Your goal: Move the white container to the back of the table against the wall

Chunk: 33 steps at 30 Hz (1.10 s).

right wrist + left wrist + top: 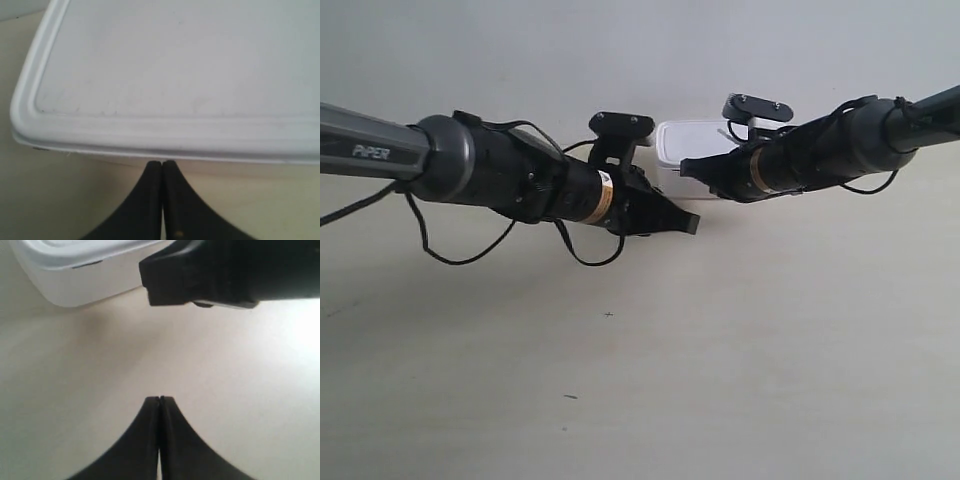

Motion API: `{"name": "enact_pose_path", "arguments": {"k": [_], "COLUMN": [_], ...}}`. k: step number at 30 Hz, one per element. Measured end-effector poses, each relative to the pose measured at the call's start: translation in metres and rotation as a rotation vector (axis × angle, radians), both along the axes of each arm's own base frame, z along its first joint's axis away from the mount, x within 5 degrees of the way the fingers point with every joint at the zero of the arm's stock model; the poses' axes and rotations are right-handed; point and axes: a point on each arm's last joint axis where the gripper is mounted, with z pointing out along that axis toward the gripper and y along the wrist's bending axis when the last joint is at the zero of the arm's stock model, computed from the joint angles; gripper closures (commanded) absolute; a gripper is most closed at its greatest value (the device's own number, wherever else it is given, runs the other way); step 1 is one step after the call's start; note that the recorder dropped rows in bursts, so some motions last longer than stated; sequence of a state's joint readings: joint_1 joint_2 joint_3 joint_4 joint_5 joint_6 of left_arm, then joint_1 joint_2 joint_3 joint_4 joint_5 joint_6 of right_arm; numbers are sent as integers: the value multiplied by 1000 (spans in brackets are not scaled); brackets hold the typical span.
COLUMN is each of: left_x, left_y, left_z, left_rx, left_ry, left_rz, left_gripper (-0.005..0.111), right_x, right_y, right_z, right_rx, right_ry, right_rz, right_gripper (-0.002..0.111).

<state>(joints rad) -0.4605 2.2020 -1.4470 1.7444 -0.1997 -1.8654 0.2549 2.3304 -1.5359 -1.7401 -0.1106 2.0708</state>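
white container (685, 140) on bench (720, 350), 12 o'clock from centre in exterior view, back by wall (520, 50) | right hand (162, 162) in from 3 o'clock, tips at container's rim | left hand (159, 399) in from 9 o'clock, near container's 6 o'clock, apart

The white container (175, 65) looks matt plastic, the table (720, 380) smooth, perhaps laminate wood-grain.

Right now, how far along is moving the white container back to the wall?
Mostly done: the white container sits far back on the table by the wall, though contact isn't clear. In hand: the shut right hand rests at its lid; the left hand, shut, holds nothing. Left: perhaps a final nudge.
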Motion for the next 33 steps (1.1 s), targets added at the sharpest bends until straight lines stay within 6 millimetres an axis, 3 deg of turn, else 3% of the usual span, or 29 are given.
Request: {"name": "enact_pose_path", "arguments": {"k": [12,24,33], "left_x": [-47,-82,-97], "left_y": [29,57,63], "left_z": [54,75,101], "left_rx": [31,79,42], "left_ry": [-66,-110,-160], "left_rz": [31,109,102], "left_gripper": [107,107,107], "right_x": [13,21,29], "right_y": [2,0,2], "right_z": [1,4,-10], "right_rx": [1,-19,-21], "right_ry": [-36,-71,-67], "right_rz": [-10,-45,-46], "right_gripper": [108,108,108]}}
